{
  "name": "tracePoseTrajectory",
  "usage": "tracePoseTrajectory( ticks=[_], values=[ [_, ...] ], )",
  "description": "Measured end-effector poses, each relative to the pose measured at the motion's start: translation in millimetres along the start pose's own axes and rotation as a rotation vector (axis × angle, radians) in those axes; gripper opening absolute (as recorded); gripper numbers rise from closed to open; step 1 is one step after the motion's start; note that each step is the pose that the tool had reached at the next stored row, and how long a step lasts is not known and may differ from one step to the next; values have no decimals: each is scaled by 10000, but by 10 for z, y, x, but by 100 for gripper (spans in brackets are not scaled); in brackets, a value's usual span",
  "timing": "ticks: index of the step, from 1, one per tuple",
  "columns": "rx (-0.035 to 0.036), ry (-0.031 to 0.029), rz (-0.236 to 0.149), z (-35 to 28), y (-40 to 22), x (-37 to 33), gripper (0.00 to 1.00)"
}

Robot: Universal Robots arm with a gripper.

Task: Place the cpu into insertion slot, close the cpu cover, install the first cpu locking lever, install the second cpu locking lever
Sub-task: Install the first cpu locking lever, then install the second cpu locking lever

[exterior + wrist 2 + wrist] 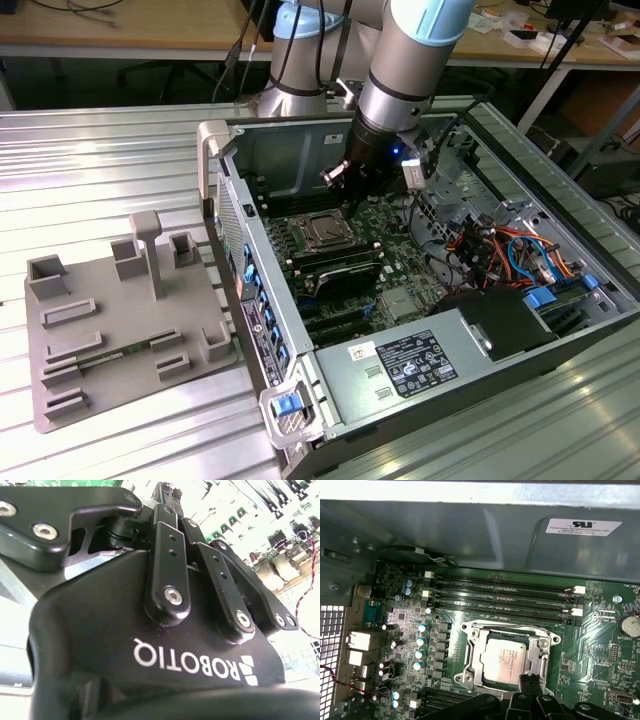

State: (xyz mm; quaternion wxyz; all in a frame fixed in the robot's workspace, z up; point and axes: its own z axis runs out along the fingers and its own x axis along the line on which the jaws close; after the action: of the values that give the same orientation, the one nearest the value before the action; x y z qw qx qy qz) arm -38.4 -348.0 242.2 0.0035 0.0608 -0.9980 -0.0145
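- Exterior view: the arm reaches down into an open computer case (470, 330) lying on a ribbed metal desk (100, 150), its gripper (345, 190) hanging low over the motherboard (390, 245), just behind the insertion slot (325, 232).
- First wrist view, looking down along the tool: the cpu (503, 661) lies silvery and square in the insertion slot (470, 672), framed by the cpu cover (540, 647), which appears to lie down around the chip. The gripper (531, 692) has its dark fingertips (529, 684) at the chip's near edge, close together.
- Second wrist view: the black linkage bars of the gripper sit folded near each other, so the jaws look closed or nearly so, with nothing seen between them.
- Whether either locking lever is latched cannot be made out; the thin rods beside the frame are too fine to read.
- Risk, as a judgement: a tip pressing on the chip's lid instead of the frame could tilt or shift the cpu on the socket's contacts and bend them.
- Risk: a lever pushed off-line could slip from under the tip and spring back, or the tip could skid onto the row of capacitors (421, 640) or the memory slots (500, 597) close by.
- Risk: the case wall (470, 535) stands near the wrist, leaving little room for a wide sweep.
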Motion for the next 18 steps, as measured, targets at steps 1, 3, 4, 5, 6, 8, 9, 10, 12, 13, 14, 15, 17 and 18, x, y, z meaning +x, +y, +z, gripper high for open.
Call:
tracePoseTrajectory(
  ticks=[1,3,4,5,6,8,9,10,12,13,14,15,17,18],
  values=[
    [0,0,0,0,0,0,11],
    [-1,0,0,0,0,0,11],
    [-1,0,0,0,0,0,11],
    [-2,0,0,0,0,0,11],
    [-2,0,0,0,0,0,11],
    [-1,0,-1,-1,-3,0,11],
    [-2,0,-1,-1,-18,2,11],
    [-2,0,0,-2,-54,5,11],
    [-2,0,0,-2,-82,8,11],
    [-2,0,1,-3,-95,9,11],
    [-3,0,1,-3,-110,11,11],
    [-2,0,1,-3,-132,12,11],
    [-3,3,13,1,-174,3,11],
    [-2,4,30,5,-182,1,11]
  ],
)
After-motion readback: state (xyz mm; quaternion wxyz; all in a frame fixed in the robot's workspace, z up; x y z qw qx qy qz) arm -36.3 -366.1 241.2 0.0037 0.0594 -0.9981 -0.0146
